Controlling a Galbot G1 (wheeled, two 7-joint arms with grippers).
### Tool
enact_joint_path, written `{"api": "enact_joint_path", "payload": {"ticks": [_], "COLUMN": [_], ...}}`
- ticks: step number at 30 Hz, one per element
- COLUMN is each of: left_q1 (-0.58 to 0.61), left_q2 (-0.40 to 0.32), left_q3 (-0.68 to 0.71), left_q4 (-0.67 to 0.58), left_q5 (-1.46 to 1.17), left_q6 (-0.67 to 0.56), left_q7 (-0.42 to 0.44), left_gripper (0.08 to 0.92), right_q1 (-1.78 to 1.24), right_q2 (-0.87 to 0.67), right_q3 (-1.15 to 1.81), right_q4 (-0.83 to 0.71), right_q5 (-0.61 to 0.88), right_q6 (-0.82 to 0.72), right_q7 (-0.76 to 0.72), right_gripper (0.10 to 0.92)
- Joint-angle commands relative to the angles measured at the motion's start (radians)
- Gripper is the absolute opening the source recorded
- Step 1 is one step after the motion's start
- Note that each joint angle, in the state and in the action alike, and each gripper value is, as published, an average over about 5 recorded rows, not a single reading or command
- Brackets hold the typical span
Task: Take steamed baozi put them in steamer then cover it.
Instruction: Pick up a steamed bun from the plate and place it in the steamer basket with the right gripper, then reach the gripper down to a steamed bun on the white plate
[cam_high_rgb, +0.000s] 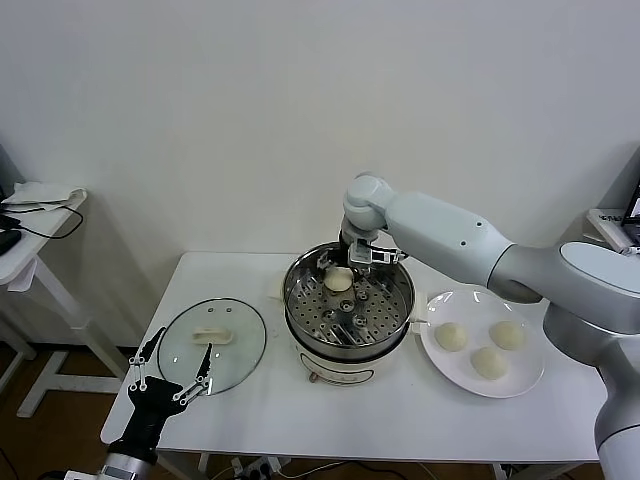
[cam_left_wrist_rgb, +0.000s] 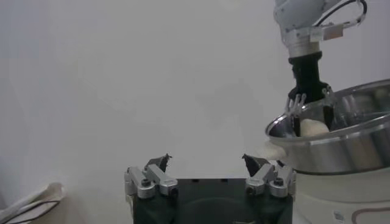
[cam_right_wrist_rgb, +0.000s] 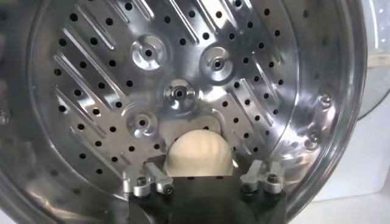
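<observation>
While the right hand (cam_high_rgb: 341, 268) is open around one steamed baozi (cam_high_rgb: 339, 280) on the tray inside the steamer (cam_high_rgb: 402, 312), the bun looks light and squishy, best held gently by its round sides.

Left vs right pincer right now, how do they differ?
Left pincer hangs empty at the table's front-left edge by the glass lid; right pincer sits inside the steamer. Left is open on nothing; right brackets a baozi on the perforated tray. Only the right points downward.
</observation>
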Motion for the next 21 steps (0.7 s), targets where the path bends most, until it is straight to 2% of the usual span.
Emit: {"api": "enact_joint_path", "payload": {"ticks": [1,7,12,15,21], "left_q1": [-0.002,-0.004,-0.006,-0.006,-0.003], "left_q2": [0.001,0.003,0.005,0.005,0.003], "left_q3": [-0.002,0.003,0.014,0.02,0.027], "left_q4": [0.0,-0.004,-0.003,-0.001,-0.004], "left_q5": [-0.002,-0.001,0.002,0.003,0.007], "left_q6": [0.001,0.002,0.002,0.0,-0.001], "left_q7": [0.001,0.001,0.001,0.001,0.0], "left_gripper": [0.823,0.823,0.823,0.823,0.823], "right_q1": [0.053,0.192,0.304,0.298,0.155], "right_q2": [-0.105,-0.327,-0.492,-0.564,-0.651], "right_q3": [0.013,-0.015,-0.185,-0.273,-0.337], "right_q4": [0.089,0.17,0.142,0.122,0.109], "right_q5": [0.185,0.566,0.889,0.94,0.913], "right_q6": [-0.05,-0.357,-0.699,-0.795,-0.836], "right_q7": [-0.103,-0.267,-0.257,-0.236,-0.157], "right_gripper": [0.822,0.823,0.823,0.823,0.823]}}
